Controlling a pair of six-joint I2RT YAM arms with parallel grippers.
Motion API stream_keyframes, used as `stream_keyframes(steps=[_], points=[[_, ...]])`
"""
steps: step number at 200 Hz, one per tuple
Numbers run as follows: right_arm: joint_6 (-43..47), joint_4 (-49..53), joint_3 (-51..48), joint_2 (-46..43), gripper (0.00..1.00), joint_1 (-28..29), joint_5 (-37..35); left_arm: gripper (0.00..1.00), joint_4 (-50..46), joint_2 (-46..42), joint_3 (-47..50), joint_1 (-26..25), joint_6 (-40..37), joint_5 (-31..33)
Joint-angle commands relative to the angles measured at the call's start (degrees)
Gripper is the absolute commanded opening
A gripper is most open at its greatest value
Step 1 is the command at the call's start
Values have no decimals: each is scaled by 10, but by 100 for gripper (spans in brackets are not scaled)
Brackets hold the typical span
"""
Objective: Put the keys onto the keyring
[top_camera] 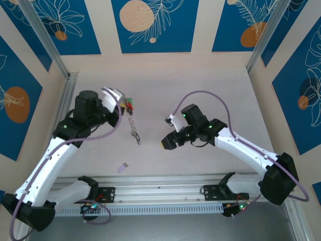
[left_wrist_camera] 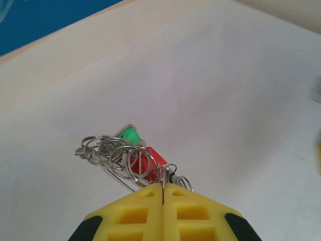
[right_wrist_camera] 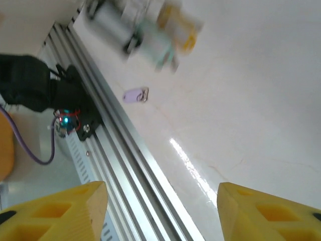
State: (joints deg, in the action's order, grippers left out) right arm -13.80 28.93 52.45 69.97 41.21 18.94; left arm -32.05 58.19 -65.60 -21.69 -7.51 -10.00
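My left gripper is shut on a thin grey wire of the keyring, seen close in the left wrist view. A green key and a red key hang on it among several small steel rings. From above, the bunch trails a line of rings toward the table's middle. The pale lilac key lies alone near the front rail and also appears in the right wrist view. My right gripper stands open and empty, well right of the lilac key.
An aluminium rail runs along the table's near edge, with the arm bases and cables behind it. Metal frame posts rise at the back corners. The pale tabletop stretches between the arms.
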Motion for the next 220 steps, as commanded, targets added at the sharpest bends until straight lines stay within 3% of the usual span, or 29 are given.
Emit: stream_keyframes(steps=[1, 14, 30, 101, 164, 220], points=[[8, -65, -14, -5, 67, 48, -21, 0, 13, 25, -34, 57, 70, -5], [28, -90, -15, 12, 74, 89, -42, 0, 23, 39, -37, 85, 94, -33], [76, -116, -10, 46, 76, 142, -83, 0, 21, 50, -45, 110, 111, -40], [265, -215, 72, 266, 71, 242, -188, 0, 36, 57, -25, 247, 179, -105], [338, -298, 94, 361, 62, 266, -195, 0, 51, 50, -5, 271, 197, -129], [361, -346, 100, 392, 63, 276, -238, 0, 53, 53, -9, 277, 203, -146]])
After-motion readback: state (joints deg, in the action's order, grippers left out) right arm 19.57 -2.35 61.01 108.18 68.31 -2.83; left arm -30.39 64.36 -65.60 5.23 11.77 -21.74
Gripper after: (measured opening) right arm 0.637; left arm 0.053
